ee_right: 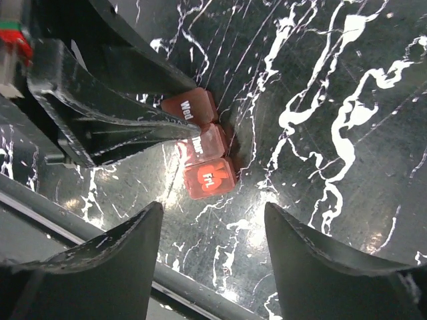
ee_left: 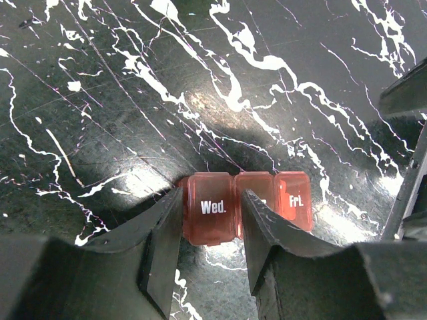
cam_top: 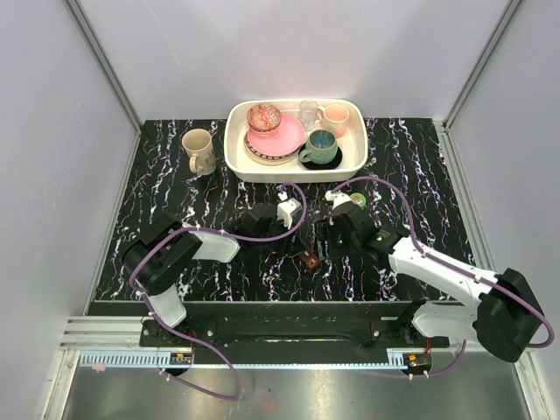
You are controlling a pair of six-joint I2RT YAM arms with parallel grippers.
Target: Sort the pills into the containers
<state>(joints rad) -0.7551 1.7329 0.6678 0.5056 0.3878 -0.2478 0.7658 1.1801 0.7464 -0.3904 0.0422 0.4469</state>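
Left wrist view: pinches pill case (ee_left: pixel 212 208) across its Wed. cell with left gripper (ee_left: pixel 211 203), fingers partly closed. Hangs right gripper (ee_right: pixel 212 213) wide, empty, just off Fri. end. Finds case near table's (cam_top: pixel 175 262) front edge, tray (cam_top: pixel 234 156) well apart behind.

This is a robotics lab test cell, not a home. Plain pale grey wall panels (cam_top: pixel 52 131) in metal frame posts box in a black, white-veined tabletop (cam_top: pixel 420 175). Two white-and-black robot arms (cam_top: pixel 437 267) with looping purple cables (cam_top: pixel 398 197) are bolted to an aluminium rail (cam_top: pixel 105 331) at the near edge. A white tray of crockery (cam_top: pixel 234 149) sits at the far side.
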